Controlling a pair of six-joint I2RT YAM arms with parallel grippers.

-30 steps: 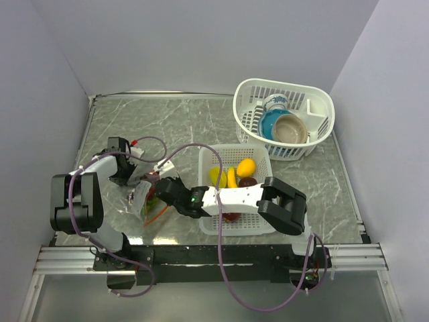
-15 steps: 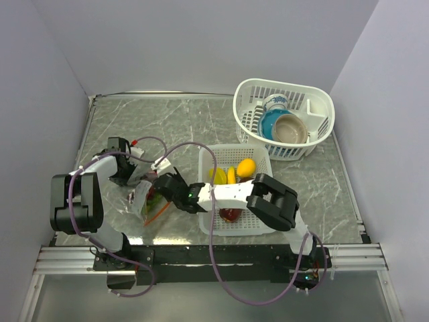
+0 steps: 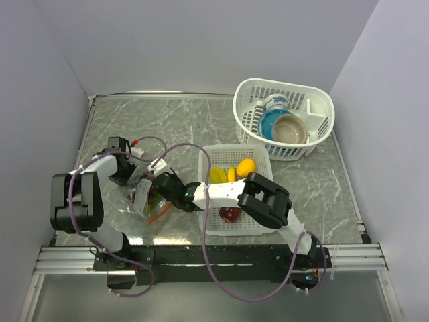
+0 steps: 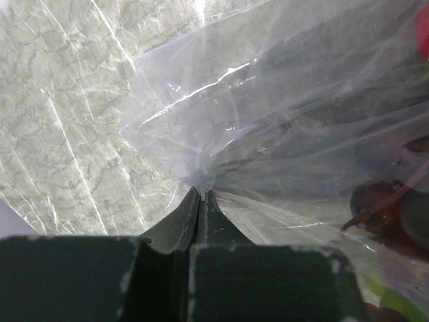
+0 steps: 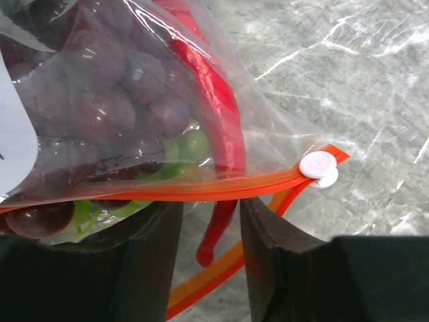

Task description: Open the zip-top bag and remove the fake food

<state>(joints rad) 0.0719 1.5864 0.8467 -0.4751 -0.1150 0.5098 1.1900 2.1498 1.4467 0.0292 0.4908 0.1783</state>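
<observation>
— While the left gripper (image 4: 200, 198) has its fingers pressed flat together on a fold of the zip-top bag (image 3: 144, 198), how secure is that hold?
— Thin, I'd judge. It grips only slick film near a corner. A firm pull from the other side could slide the film out, and the bag would drag across the table (image 3: 167, 121).
— And the right gripper (image 5: 211, 215)?
— Narrowly parted at the bag's mouth, clamping nothing. The orange zipper strip (image 5: 201, 190) runs across its fingertips, and the tip of a red piece (image 5: 221, 121) hangs in the gap.
— So if it closes now?
— It may catch strip, film and red piece together, hauling the whole bag rather than the food. The purple grapes (image 5: 100, 87) and a green piece (image 5: 191, 144) sit deeper, behind plastic.
— Where does the bag lie?
— On the table, just left of the white basket (image 3: 234, 146), between both grippers.
</observation>
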